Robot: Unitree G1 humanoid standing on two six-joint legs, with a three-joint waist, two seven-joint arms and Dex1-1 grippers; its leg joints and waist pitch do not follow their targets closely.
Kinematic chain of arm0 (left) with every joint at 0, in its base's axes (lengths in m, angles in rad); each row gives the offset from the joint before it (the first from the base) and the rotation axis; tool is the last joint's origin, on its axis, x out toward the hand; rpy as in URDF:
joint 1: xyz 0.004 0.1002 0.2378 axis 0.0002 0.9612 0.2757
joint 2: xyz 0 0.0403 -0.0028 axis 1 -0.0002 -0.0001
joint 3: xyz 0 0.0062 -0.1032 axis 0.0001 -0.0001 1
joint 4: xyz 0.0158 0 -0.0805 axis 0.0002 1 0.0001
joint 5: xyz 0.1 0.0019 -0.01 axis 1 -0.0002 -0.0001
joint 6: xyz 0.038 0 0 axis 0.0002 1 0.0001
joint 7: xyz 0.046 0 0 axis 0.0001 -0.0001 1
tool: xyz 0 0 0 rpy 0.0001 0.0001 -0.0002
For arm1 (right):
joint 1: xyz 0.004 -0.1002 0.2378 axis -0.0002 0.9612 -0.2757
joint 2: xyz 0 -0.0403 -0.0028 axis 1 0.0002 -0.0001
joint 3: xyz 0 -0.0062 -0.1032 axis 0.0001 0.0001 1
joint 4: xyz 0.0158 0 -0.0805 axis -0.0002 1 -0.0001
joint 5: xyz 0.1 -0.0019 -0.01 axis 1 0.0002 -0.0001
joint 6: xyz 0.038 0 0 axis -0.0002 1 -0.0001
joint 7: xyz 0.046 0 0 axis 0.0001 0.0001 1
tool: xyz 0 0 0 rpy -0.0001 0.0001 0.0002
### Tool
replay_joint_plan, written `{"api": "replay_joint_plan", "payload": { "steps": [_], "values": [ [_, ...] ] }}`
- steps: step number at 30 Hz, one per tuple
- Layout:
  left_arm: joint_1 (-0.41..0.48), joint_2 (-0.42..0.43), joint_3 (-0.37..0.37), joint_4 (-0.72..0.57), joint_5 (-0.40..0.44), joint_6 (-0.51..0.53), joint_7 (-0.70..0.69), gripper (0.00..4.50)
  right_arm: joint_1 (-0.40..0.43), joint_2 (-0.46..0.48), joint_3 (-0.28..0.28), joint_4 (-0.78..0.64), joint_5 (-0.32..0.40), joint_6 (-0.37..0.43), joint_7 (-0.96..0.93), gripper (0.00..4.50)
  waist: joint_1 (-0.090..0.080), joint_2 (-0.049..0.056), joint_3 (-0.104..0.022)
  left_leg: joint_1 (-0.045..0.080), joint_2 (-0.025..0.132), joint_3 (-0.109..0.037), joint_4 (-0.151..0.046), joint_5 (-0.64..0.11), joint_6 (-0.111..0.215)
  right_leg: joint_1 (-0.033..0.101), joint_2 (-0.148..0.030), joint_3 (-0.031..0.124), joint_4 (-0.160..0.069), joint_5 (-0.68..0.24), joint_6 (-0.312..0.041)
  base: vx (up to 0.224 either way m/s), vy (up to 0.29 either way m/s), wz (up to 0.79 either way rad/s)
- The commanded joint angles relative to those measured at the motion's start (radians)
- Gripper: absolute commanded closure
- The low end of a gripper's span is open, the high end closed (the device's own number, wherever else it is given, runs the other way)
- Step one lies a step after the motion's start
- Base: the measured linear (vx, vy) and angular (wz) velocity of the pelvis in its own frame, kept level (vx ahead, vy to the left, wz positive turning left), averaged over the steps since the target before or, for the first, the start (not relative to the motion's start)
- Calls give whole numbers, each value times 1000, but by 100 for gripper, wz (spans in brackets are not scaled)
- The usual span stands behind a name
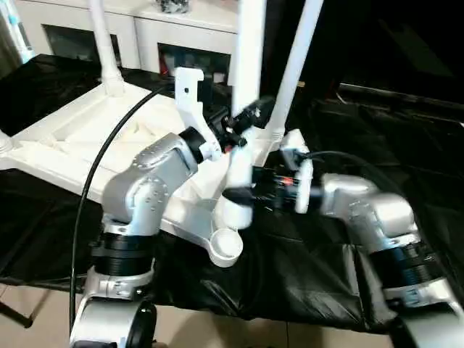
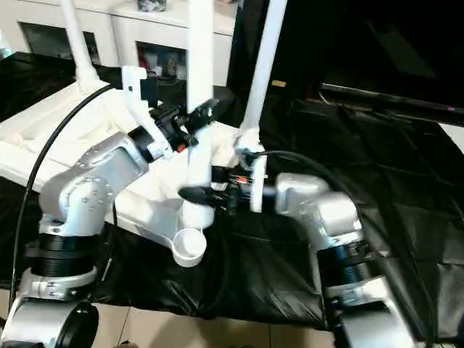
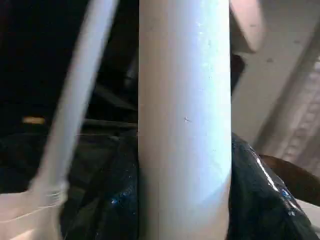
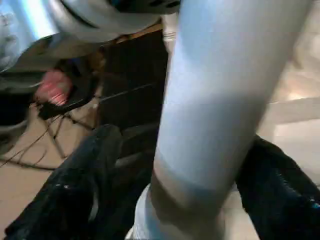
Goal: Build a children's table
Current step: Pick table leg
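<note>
The white plastic rectangular tabletop (image 1: 87,134) lies upside down on the black-draped bench (image 1: 304,268), its ribbed underside facing up and its rounded corner sockets at the edges. Two long white tapered tube legs rise from it: one at the far left corner (image 1: 105,51), one at the far right corner (image 1: 293,69); a thicker-looking one nearest the camera (image 1: 245,87) is held loose beside the empty near right socket. An open round socket (image 1: 226,246) juts out just in front of that near leg's base.

The left gripper (image 1: 243,119) sits against the near leg partway up, its black fingers on either side of the tube; in the left wrist view the leg (image 3: 184,120) stands close between them, so the gripper appears to be clasping the leg. The right gripper (image 1: 243,194) reaches in lower down, at the leg's base just above the socket collar, with its black fingers (image 2: 194,193) spread on both sides of the tube; whether they press on it cannot be told.

Behind the bench stands a white cabinet with glass doors (image 1: 145,36). A black cable (image 1: 94,174) curves over the left forearm.
</note>
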State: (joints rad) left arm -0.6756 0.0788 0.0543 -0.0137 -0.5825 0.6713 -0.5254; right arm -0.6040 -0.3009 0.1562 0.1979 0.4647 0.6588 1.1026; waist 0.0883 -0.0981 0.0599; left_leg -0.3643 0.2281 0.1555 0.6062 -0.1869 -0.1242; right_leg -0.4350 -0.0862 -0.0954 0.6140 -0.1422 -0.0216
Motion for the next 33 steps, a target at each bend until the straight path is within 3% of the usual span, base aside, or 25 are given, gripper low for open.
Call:
{"api": "replay_joint_plan", "payload": {
  "steps": [1,9,19,21,24,27,33],
  "values": [
    [-11,1,-23,-44,-38,26,-43,269,-25,-26,11,-16,-10,-10,23,50,2,15,-80,-3,-3,17,-64,-137,10,81,-40,41,-64,-229,-150,0,0,0],
    [-12,-6,-20,-62,-98,50,-78,269,-30,-48,26,8,-1,13,64,50,1,15,-80,-3,-4,16,-64,-145,8,81,-37,40,-66,-251,-140,0,0,0],
    [-2,17,-26,-71,-106,61,-101,269,-41,-54,25,50,12,49,92,50,2,13,-80,-3,-3,17,-63,-130,9,82,-37,41,-63,-233,-147,0,0,0],
    [0,21,-32,-74,-110,63,-106,269,-40,-53,20,52,18,57,95,83,2,14,-80,-4,-4,17,-63,-132,8,81,-37,41,-65,-242,-143,0,0,0],
    [2,23,-37,-75,-112,65,-112,269,-39,-53,17,54,22,62,99,83,2,15,-80,-3,-4,17,-63,-136,8,81,-37,40,-66,-245,-142,0,0,0],
    [3,22,-42,-75,-114,67,-119,269,-38,-52,14,54,27,66,102,126,3,16,-81,-2,-3,17,-62,-128,7,81,-36,40,-63,-228,-147,0,0,0],
    [1,18,-50,-71,-111,67,-125,269,-38,-50,9,49,40,80,117,169,2,18,-81,-3,-3,16,-63,-141,6,82,-37,40,-65,-238,-147,0,0,0]
  ]
}}
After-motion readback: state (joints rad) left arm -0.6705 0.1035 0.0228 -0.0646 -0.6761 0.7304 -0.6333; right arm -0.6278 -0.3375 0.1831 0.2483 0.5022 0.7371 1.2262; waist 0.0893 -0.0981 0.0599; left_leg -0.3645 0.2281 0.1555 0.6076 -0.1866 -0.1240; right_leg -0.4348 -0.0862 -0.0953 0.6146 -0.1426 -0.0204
